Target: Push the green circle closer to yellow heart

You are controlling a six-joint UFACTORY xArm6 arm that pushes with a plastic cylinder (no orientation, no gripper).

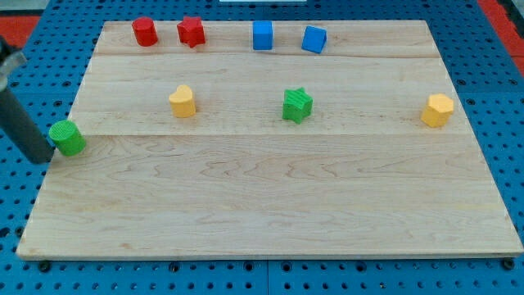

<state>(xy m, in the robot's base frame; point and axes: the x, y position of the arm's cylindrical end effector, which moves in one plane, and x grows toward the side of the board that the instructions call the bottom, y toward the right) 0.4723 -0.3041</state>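
Green circle [67, 138] sits at the tabletop [270, 213] far left edge, mid-height. My tip [42, 159] is at the circle's 8 o'clock, just beside it, looks touching or nearly so; can't tell for sure. No claw on this rig: just a dark rod coming in from the view's upper left, so nothing is clasped, tip only rests by the circle.

Yellow heart [182, 102] lies at approx 2 o'clock from the circle, well apart.

Left to right, top row near the far edge: red cylinder [145, 32], red star [191, 31] just beside it, then blue cube [262, 35] and a 2nd blue block [313, 38], tilted.

Mid row: heart, green star [298, 105] at its 3 o'clock, yellow hexagon [437, 110] far right near the edge.
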